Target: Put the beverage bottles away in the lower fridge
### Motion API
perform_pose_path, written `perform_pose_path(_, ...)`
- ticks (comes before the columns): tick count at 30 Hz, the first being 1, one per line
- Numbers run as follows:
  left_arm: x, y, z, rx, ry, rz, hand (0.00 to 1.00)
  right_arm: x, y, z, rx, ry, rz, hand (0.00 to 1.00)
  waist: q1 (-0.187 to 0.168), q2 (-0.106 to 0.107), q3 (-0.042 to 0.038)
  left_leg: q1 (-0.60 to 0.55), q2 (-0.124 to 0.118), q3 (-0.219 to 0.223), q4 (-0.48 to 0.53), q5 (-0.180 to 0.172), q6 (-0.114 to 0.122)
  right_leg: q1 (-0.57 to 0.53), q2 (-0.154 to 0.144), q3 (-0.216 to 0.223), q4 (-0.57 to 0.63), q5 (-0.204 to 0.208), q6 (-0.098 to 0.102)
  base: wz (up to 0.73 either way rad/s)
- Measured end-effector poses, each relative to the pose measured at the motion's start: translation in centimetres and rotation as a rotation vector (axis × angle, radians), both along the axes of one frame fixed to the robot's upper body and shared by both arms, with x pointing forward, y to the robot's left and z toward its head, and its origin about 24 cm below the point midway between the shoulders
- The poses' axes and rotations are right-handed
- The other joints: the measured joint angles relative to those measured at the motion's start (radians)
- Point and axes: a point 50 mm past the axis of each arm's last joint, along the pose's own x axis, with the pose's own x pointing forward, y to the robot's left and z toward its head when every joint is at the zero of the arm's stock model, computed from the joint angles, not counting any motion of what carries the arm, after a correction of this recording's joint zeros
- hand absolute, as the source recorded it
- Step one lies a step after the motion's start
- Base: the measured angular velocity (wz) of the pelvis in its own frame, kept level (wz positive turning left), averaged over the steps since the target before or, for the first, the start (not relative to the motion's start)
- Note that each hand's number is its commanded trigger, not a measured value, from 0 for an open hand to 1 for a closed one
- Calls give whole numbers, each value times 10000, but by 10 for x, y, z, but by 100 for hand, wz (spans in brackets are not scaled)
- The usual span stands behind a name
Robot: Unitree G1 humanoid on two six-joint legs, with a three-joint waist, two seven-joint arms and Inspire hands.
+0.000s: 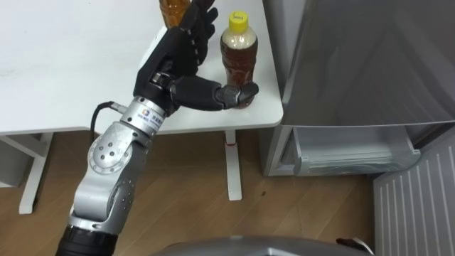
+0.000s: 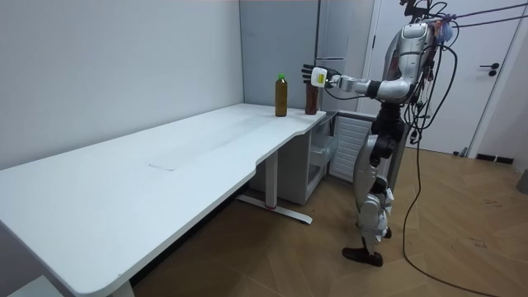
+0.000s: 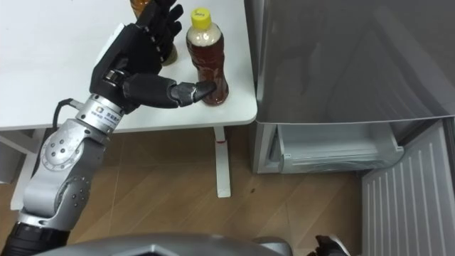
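Observation:
A drink bottle [image 1: 238, 53] with a yellow cap and brown tea stands upright near the right corner of the white table [image 1: 71, 71]. My left hand [image 1: 178, 57] is open right beside it on its left. The straight fingers point up past the bottle, and the thumb reaches across in front of its base. A second amber bottle [image 1: 173, 11] stands farther back, partly hidden behind my fingers. In the room view I stand at the table's end by the fridge, my left hand [image 2: 318, 77] stretched out to the two bottles [image 2: 311, 97].
The grey fridge [image 1: 370, 57] stands right of the table. Its lower compartment [image 1: 348, 149] is open and shows a white drawer, with the open door [image 1: 419, 206] swung out at the lower right. Wooden floor lies below the table's edge.

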Motion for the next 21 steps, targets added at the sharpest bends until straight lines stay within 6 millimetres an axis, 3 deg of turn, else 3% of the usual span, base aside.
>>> perform_pose_path(13,4,5,-18,352,898,326,0,-5,0,-1,-9,578,-36,0,-215,-38,26,-61,1,-4,7,-1,0,-51,16,134,-20,-2,0,0)
perform_pose_path(21,16,5,-14,448,861,300,0,-11,-2,-1,-16,970,-146,0,-338,125,26,-58,2,-3,23,-12,-13,-57,36,183,-20,-2,0,0)
